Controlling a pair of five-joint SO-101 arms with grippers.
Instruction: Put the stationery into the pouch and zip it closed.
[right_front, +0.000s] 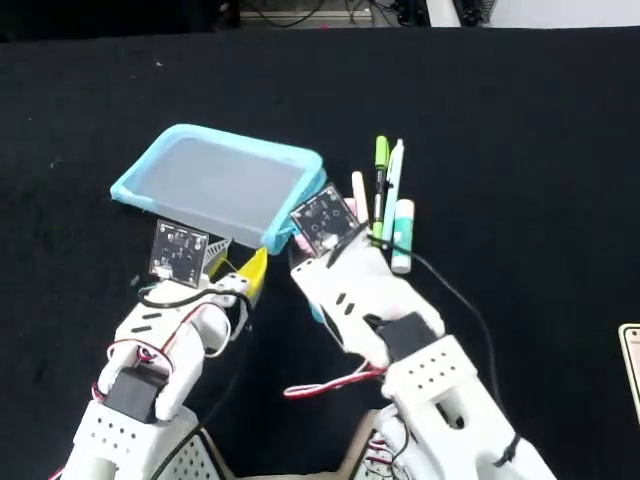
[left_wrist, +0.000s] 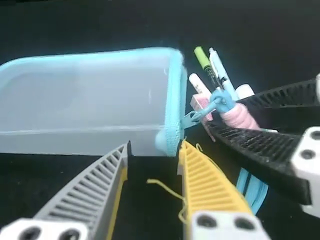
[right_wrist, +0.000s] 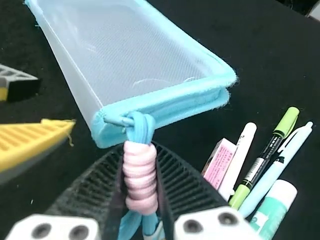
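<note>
The pouch (right_front: 215, 185) is translucent with blue trim, lies flat and looks empty. My right gripper (right_wrist: 137, 150) is shut on its pink coiled zipper pull (right_wrist: 138, 180), which hangs by a blue cord from the pouch's corner (right_wrist: 125, 120). My left gripper (left_wrist: 154, 146) stands open, its grey and yellow fingertips at the pouch's near edge (left_wrist: 167, 140) without closing on it. The stationery lies beside the pouch on the cloth: a pink eraser (right_wrist: 220, 162), a white marker (right_wrist: 240, 155), a green highlighter (right_front: 381, 160), a pale blue pen (right_front: 395, 185) and a glue stick (right_front: 402, 235).
Black cloth covers the table (right_front: 520, 130). A beige card-like thing (right_front: 630, 355) lies at the far right edge. Cables (right_front: 300, 15) run along the back. The two arms stand close together at the front, with red and white wires (right_front: 320, 385) between them.
</note>
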